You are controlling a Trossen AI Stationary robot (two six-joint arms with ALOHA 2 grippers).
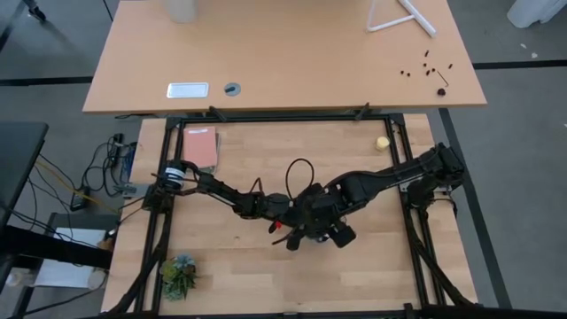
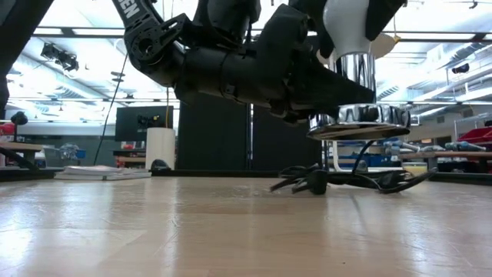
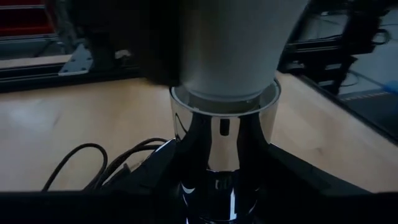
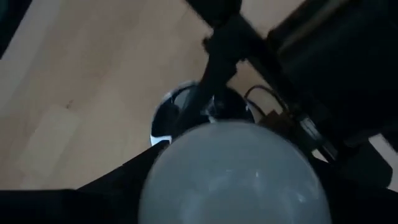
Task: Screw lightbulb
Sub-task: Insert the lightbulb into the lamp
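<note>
The white lightbulb (image 2: 346,27) stands upright with its base in the top of the shiny silver socket (image 2: 355,81). The socket's round flange (image 2: 361,119) hangs clear above the table. The socket's black cord (image 2: 346,181) trails down onto the wood. My left gripper (image 1: 292,213) reaches in from the table's left and is shut on the socket. My right gripper (image 1: 321,220) comes from the right and is shut on the bulb from above. In the right wrist view the frosted globe (image 4: 231,177) fills the space between my fingers, with the socket (image 4: 186,115) below it. My left gripper pinches the socket's lower body (image 3: 217,186) between its two fingers, which come roughly level from the table's left. The socket stands upright, lifted clear of the table, its open rim (image 3: 224,99) up. My right gripper holds the bulb's round globe (image 4: 231,177) between its two fingers, coming from above and pointing down. The bulb is upright, its narrow end (image 3: 227,68) down in the socket's mouth. The contact places are hidden by the globe itself.
A small yellow ball (image 1: 382,142) lies at the far right of the work table. A pink book (image 1: 202,146) lies at the far left and a green plant-like thing (image 1: 180,275) at the near left. The cord loops (image 1: 301,168) behind the grippers.
</note>
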